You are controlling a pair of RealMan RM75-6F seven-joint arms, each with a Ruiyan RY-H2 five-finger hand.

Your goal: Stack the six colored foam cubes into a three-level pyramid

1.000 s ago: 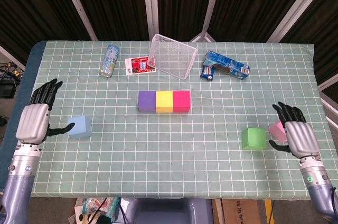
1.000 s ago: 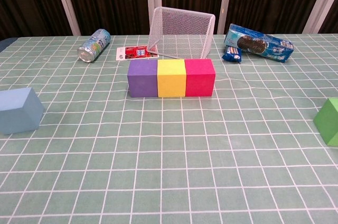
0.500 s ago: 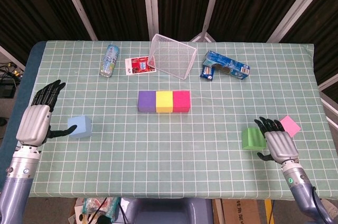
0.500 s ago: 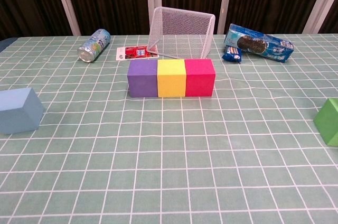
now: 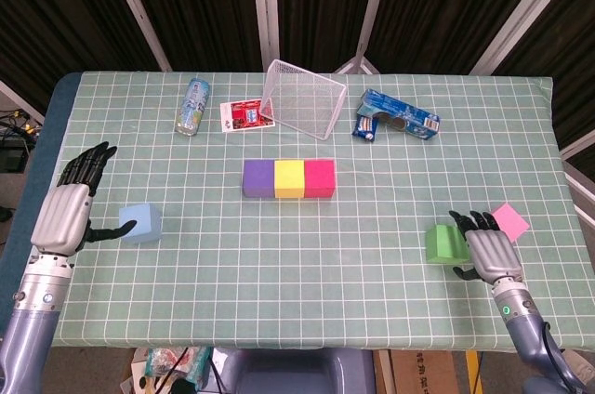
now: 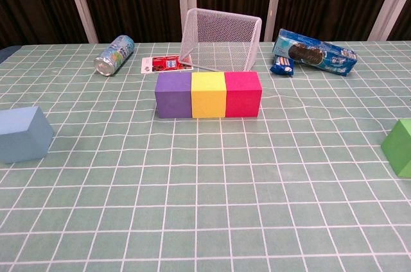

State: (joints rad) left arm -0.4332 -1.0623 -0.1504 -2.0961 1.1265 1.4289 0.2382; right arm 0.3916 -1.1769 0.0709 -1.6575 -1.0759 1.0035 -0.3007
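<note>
You had the purple cube [image 5: 258, 178], yellow cube [image 5: 289, 178] and red cube [image 5: 320, 178] touching in a row at the middle of the tabletop [image 5: 307, 292], while the pink cube [image 5: 510, 221] lay flat near the right edge. Your left hand [image 5: 65, 213] hung near the left edge with fingers apart, holding nothing, its thumb reaching toward the blue cube [image 5: 140, 223] just beside it. Your right hand [image 5: 488, 253] sat beside the green cube [image 5: 444, 243] toward the front right corner, fingers spread and gripping nothing.
</note>
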